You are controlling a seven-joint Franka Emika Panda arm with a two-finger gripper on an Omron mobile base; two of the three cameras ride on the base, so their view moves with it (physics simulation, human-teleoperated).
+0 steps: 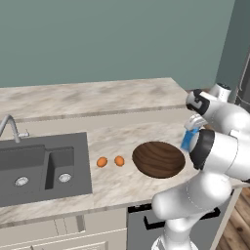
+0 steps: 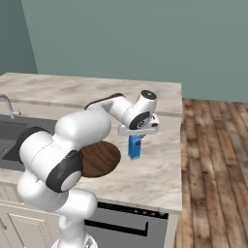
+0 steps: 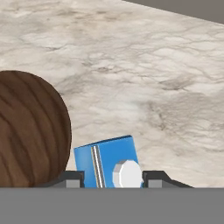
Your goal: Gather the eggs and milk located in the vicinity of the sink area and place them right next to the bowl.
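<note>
Eggs (image 1: 110, 161) lie between sink (image 1: 41, 168) and bowl (image 1: 158, 159); milk (image 2: 134, 147) beside the bowl.

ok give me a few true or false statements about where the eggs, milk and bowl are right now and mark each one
1. The two eggs lie on the counter between the sink and the bowl. True.
2. The milk lies on its side in a sink basin. False: it is upright, on the far side of the bowl from the sink, with the end effector shut on its top.
3. One egg sits inside the bowl. False: both are on the counter, outside it.
4. In the hand view the milk sits between the fingertips, beside the bowl's edge. True.
5. The faucet stands at the back of the sink. True.
</note>
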